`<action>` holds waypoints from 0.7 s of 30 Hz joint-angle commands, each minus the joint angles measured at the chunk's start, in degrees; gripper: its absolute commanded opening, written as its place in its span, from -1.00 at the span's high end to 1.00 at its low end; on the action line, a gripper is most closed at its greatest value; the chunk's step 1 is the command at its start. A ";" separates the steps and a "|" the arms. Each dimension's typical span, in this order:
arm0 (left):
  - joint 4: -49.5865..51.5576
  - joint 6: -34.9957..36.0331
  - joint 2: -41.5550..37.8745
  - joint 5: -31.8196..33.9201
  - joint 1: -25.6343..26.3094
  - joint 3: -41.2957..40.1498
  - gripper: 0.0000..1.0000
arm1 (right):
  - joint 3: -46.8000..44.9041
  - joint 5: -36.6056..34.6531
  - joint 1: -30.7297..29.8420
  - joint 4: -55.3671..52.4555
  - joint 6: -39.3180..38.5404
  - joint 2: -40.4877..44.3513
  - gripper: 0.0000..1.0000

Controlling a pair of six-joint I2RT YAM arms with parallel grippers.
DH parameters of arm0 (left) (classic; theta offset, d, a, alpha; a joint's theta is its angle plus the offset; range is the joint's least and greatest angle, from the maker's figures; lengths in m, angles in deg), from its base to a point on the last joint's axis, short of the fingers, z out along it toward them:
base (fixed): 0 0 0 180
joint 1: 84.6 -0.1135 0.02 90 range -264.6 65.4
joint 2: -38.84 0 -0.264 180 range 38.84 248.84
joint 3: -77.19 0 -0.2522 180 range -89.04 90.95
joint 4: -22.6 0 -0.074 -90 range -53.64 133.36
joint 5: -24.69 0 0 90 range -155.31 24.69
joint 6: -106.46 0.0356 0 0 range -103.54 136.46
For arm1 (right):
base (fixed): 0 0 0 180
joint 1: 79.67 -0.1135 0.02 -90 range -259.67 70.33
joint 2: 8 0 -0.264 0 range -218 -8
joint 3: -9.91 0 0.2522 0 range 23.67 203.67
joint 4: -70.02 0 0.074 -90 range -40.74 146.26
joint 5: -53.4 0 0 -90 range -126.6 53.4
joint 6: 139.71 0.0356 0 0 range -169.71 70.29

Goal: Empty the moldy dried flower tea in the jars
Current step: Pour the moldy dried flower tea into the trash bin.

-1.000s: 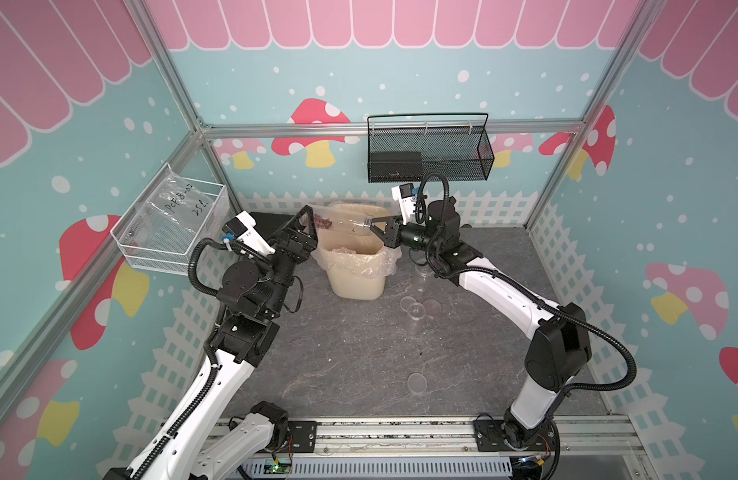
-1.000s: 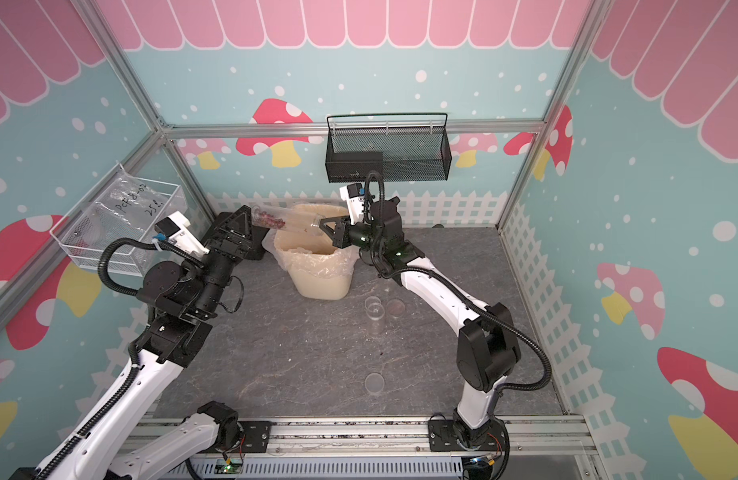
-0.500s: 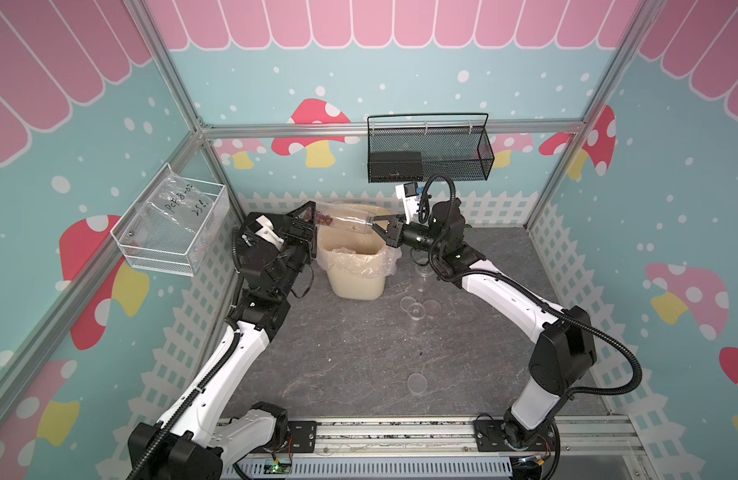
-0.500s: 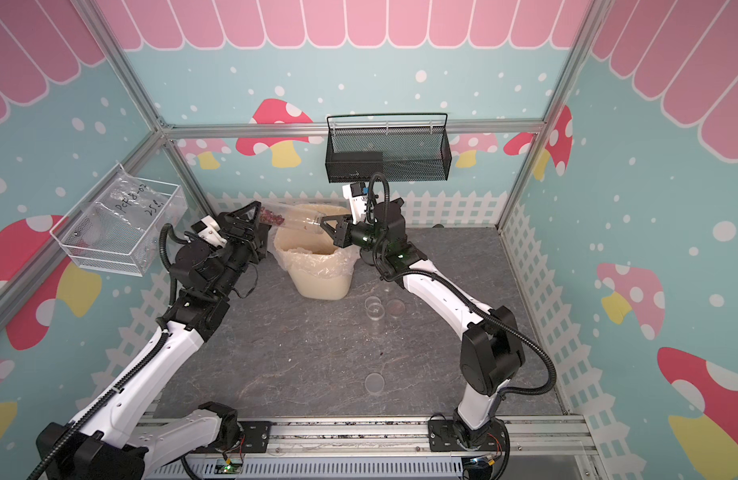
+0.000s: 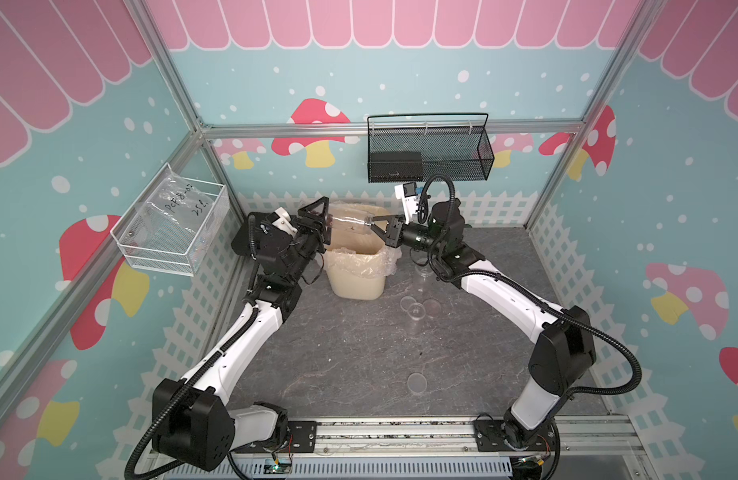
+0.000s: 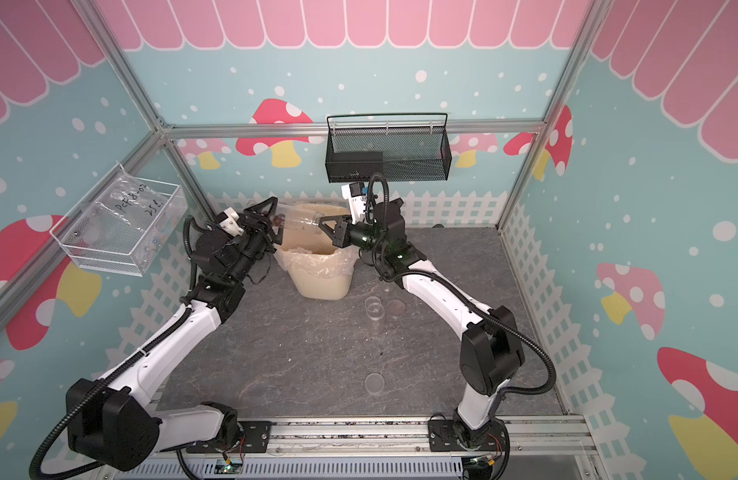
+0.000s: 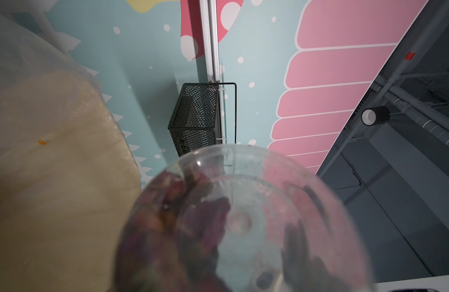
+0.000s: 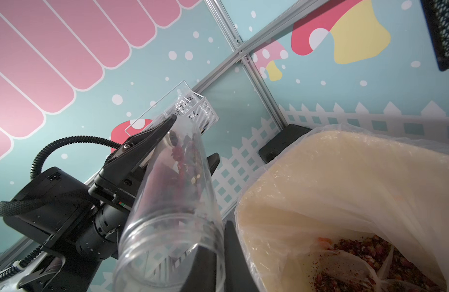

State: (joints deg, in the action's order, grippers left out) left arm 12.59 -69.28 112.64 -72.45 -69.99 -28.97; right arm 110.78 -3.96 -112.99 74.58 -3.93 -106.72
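A clear jar lies on its side in the air over the cream waste bin. My right gripper is shut on the jar's open rim, one finger inside and one outside. My left gripper is closing round its base, a finger on each side. Reddish-brown moldy dried flower tea sits at the base end. More tea lies in the bin's liner. Two open jars stand on the table.
Flat clear lids lie on the grey table beside and in front of the standing jars. A black mesh basket hangs on the back wall. A white mesh basket juts out at the left.
My left arm has swung in from the left to the jar's base, and its jaws have narrowed round it. The right gripper has kept hold of the rim, barely moving.
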 commanded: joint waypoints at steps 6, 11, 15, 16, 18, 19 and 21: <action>-2.66 -0.15 0.99 1.49 -0.46 -0.43 0.22 | 0.38 0.02 -0.45 3.22 -0.17 -0.60 0.96; -2.49 2.39 1.35 3.30 -1.59 -0.45 0.47 | 0.34 -3.33 -0.29 1.15 -3.54 0.27 0.56; -0.20 7.13 1.85 4.25 -2.83 1.42 0.53 | -1.24 -8.73 -0.23 -1.38 -7.92 2.82 0.23; 0.67 9.26 2.08 4.54 -3.10 2.21 0.56 | -2.06 -9.94 -0.21 -1.64 -8.78 3.66 0.14; 2.53 14.09 2.40 5.16 -3.36 3.96 0.58 | -3.73 -11.79 -0.14 -2.30 -10.34 5.11 0.02; 3.69 16.44 2.62 5.47 -3.36 4.91 0.59 | -4.52 -12.69 -0.15 -2.68 -10.96 5.82 -0.04; 7.42 22.20 3.20 6.11 -3.28 7.58 0.59 | -6.81 -13.95 -0.10 -3.51 -12.39 7.89 -0.18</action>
State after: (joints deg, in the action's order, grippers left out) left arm 16.31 -56.88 115.46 -68.45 -73.03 -25.74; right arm 105.93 -14.30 -113.06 72.09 -12.69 -102.41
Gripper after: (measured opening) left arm 0.537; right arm 0.573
